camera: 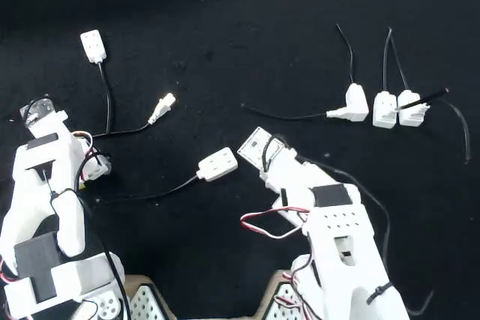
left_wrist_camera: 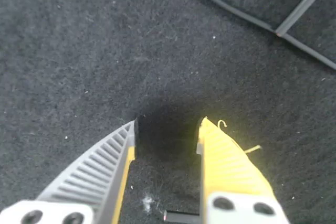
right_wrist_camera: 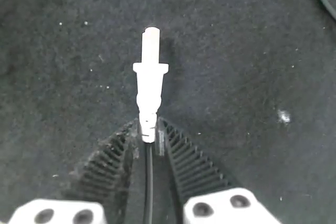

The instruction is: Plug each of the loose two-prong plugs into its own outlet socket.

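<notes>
While pinched at its cord end by the closed right hand (right_wrist_camera: pixel 149 125), plug (right_wrist_camera: pixel 149 80) held over the surface (right_wrist_camera: pixel 252 51), near centre. Left hand (left_wrist_camera: pixel 167 125) open, empty. Probably carrying to socket (camera: pixel 217 164); next, let go of the plug.

white printed arms (camera: pixel 337 237) with black patches, red wires, ribbed fingers (right_wrist_camera: pixel 191 161).
</notes>
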Available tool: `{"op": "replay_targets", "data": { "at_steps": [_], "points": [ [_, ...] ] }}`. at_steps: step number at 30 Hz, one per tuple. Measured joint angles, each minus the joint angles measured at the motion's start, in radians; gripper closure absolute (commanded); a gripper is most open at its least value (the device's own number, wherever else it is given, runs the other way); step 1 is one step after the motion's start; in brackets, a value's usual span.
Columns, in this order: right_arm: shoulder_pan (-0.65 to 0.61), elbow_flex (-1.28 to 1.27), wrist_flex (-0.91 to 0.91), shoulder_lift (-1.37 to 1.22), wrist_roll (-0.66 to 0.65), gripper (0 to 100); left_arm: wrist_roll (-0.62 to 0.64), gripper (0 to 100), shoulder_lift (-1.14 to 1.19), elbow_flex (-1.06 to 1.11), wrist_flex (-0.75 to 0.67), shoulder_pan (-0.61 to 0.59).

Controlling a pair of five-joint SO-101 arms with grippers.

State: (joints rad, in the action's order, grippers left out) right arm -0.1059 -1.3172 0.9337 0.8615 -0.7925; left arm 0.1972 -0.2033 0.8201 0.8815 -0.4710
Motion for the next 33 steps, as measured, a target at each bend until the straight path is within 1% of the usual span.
{"op": "replay_targets", "data": {
  "at_steps": [3,6,8,13,17,20,23,27,33],
  "points": [
    [0.0,0.0,-0.003,-0.009,0.038,96.6,0.0,81,0.0,0.0,0.0,0.0],
    [0.002,0.017,-0.005,-0.135,0.08,88.8,0.0,81,0.0,0.0,0.0,0.0],
    [0.003,0.054,-0.003,-0.218,0.104,86.4,0.0,81,0.0,0.0,0.0,0.0],
    [0.002,0.18,0.086,-0.362,0.129,86.5,0.0,81,0.0,0.0,0.0,0.0],
    [0.002,0.264,0.16,-0.373,0.13,86.4,0.0,81,0.0,0.0,0.0,0.0],
    [0.002,0.272,0.173,-0.373,0.13,86.4,0.0,81,0.0,0.0,0.0,0.0],
    [0.003,0.278,0.169,-0.373,0.169,86.4,0.0,81,0.0,0.0,0.0,0.0],
    [0.003,0.278,0.1,-0.374,0.255,86.4,0.0,81,0.0,0.0,0.0,0.0],
    [0.003,0.278,0.058,-0.385,0.279,86.4,0.0,81,0.0,0.0,0.0,0.0]
  ]
}}
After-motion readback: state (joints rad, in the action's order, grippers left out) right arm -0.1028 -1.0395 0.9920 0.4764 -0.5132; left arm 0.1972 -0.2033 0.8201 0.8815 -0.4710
